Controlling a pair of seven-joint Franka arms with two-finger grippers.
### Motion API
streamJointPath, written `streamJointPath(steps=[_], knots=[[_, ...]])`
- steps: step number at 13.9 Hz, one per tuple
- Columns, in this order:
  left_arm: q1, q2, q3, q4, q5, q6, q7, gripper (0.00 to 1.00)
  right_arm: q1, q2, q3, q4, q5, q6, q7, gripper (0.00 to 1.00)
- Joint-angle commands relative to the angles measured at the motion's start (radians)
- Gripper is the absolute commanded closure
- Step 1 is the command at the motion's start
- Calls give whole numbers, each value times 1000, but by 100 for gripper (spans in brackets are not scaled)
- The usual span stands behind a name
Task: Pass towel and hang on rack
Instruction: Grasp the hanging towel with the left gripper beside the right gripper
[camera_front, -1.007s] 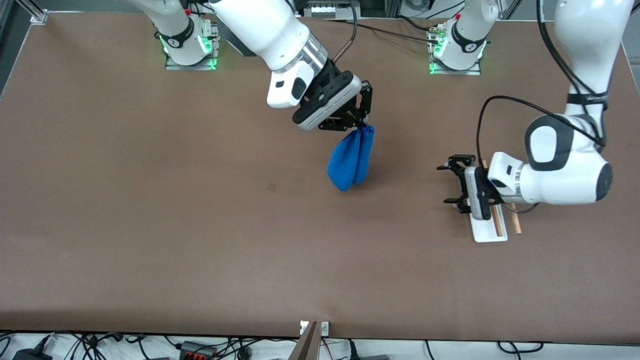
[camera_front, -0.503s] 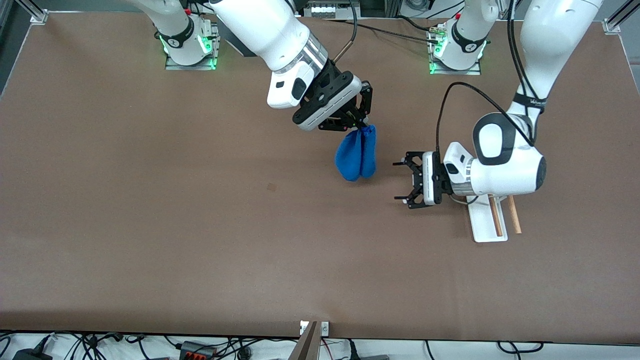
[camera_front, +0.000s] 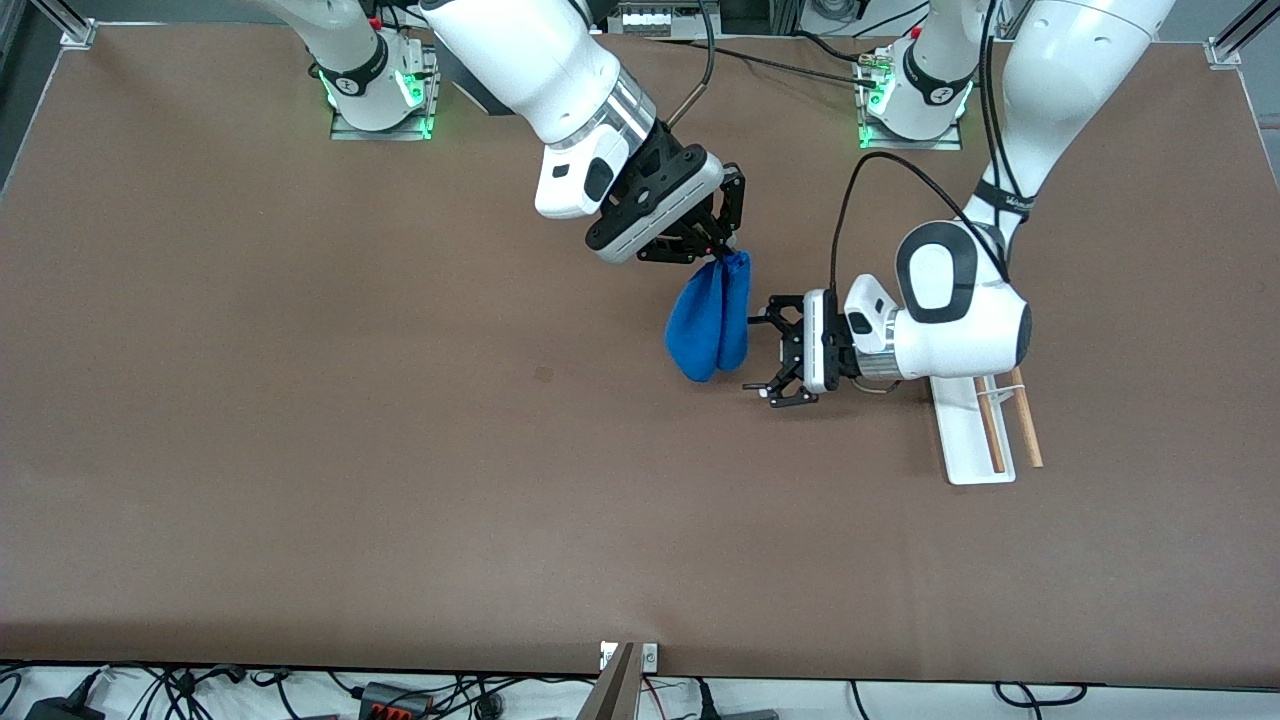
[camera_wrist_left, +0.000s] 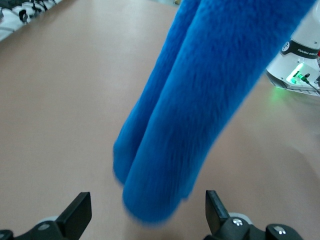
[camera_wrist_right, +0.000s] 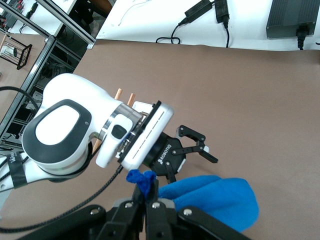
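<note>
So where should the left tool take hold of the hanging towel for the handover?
Around the folded body, below the pinched top corner. The towel hangs as a doubled bundle from the shut right tool, clear of the table. The left tool, open and level beside it, probably best comes in sideways from the rack end.

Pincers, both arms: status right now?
Right pincer: shut on the small bright blue soft towel, hanging above the table.
Left pincer: open, beside the towel, holding nothing.
</note>
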Motion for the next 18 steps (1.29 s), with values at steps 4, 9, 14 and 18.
streamJointPath(steps=[4,9,14,18], knots=[[-33,46,-7,-3,-186,72,293,24,7,9,0,17,10,-2,12,100],[-28,41,-7,3,-194,75,286,98,7,9,0,13,10,0,12,100],[-25,40,-4,23,-192,79,254,99,7,9,0,11,10,0,12,100],[-4,23,10,23,-177,66,222,99,-3,-3,-4,-16,-2,-6,18,0]])
